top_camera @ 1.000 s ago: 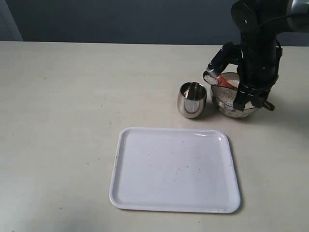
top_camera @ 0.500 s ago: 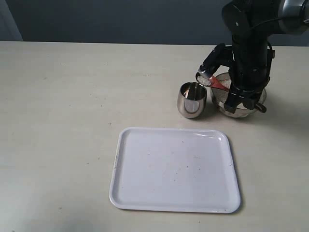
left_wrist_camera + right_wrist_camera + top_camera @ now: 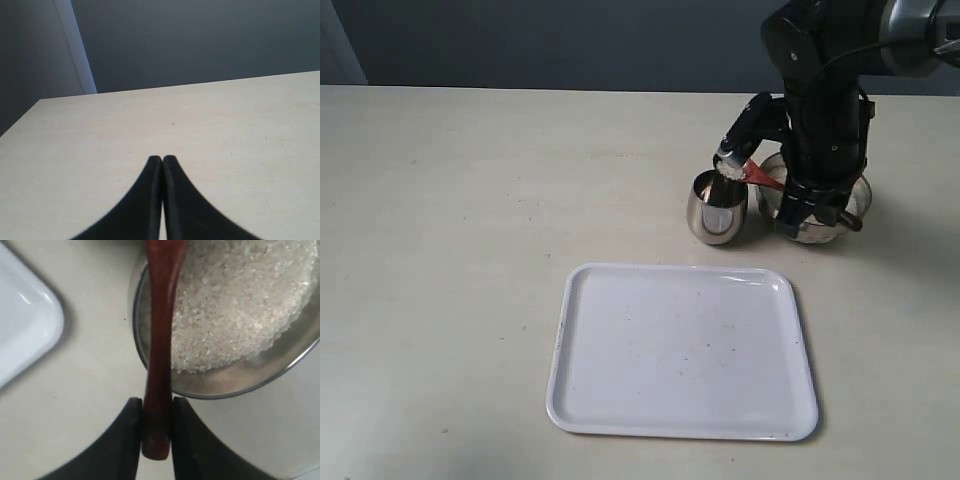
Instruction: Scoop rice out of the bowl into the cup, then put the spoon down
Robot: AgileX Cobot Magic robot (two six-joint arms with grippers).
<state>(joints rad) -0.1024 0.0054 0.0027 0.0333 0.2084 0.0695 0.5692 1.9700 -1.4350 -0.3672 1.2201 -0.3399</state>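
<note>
The steel cup [image 3: 717, 207] stands on the table beside the steel bowl [image 3: 840, 205], which my right arm partly hides. My right gripper [image 3: 156, 405] is shut on the end of the reddish-brown spoon's handle [image 3: 160, 315]. The spoon [image 3: 758, 174] slants out from over the bowl, and its head carries a small pale load of rice [image 3: 730, 169] just above the cup's far rim. A heap of rice [image 3: 235, 300] fills the bowl [image 3: 225, 390] under the handle. My left gripper [image 3: 162, 159] is shut with nothing in it, above bare table.
A white rectangular tray [image 3: 620, 400] with nothing on it lies in front of the cup and bowl; one corner of this tray [image 3: 25, 325] shows in the right wrist view. The table edge and a dark wall run along the back.
My right arm has swung left with the spoon. The rice-laden head has gone from above the bowl's edge to above the cup's rim.
</note>
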